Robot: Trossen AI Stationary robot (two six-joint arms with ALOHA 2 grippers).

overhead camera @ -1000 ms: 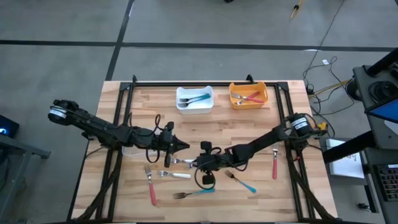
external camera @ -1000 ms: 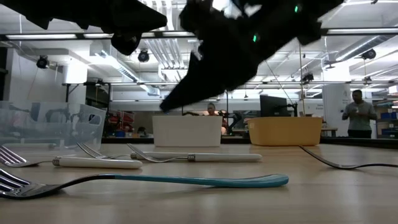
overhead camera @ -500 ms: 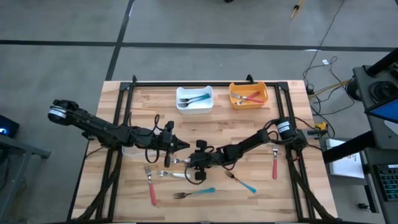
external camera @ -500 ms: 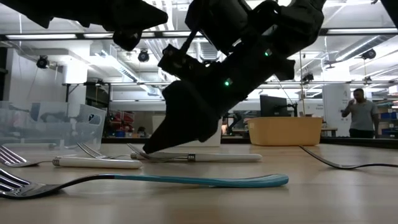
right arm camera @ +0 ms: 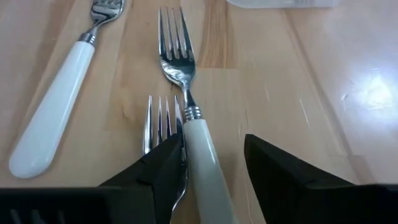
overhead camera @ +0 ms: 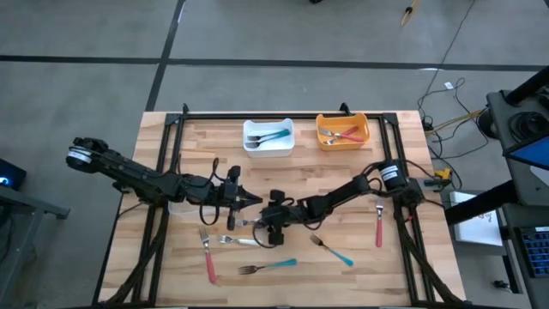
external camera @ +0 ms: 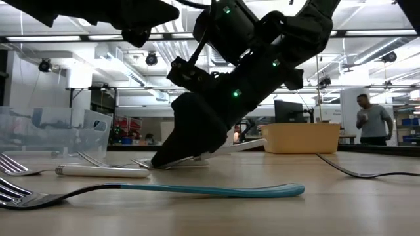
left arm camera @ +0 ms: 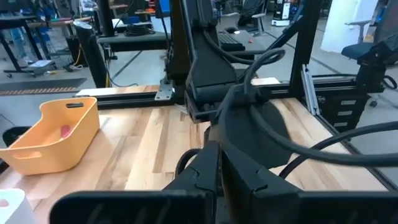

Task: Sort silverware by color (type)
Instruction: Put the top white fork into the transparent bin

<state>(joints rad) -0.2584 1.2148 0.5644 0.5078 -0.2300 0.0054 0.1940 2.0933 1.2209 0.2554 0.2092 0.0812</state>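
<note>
My right gripper (overhead camera: 259,221) (right arm camera: 212,143) stands open, low over the table's middle. A white-handled fork (right arm camera: 194,134) (external camera: 197,156) runs between its fingers, with a second fork's metal tines (right arm camera: 158,118) beside it. Another white fork (right arm camera: 53,112) (overhead camera: 241,241) lies nearby. My left gripper (overhead camera: 250,202) is shut on nothing, above the table just left of the right one. Loose silverware lies on the near half: a red fork (overhead camera: 208,257), two teal forks (overhead camera: 268,267) (overhead camera: 333,249) and a red piece (overhead camera: 378,225). My right gripper slants down from the table's right, its fingers lying along the white fork. One finger (right arm camera: 165,165) lies against the side of the handle near the neck (right arm camera: 189,134); the other finger (right arm camera: 280,174) stands apart from it. The fork's head (external camera: 147,163) rests on the table and its handle (external camera: 243,145) tilts upward.
A white bin (overhead camera: 268,136) with teal pieces and an orange bin (overhead camera: 343,130) with red pieces stand at the far edge. A clear bin (external camera: 52,134) (overhead camera: 182,207) sits at the left under my left arm. A person (external camera: 371,121) stands in the room beyond.
My right gripper has come down and toward the table's left onto the white fork, and its fingers have opened. The fork's handle end has tipped up off the table while its head has stayed down.
</note>
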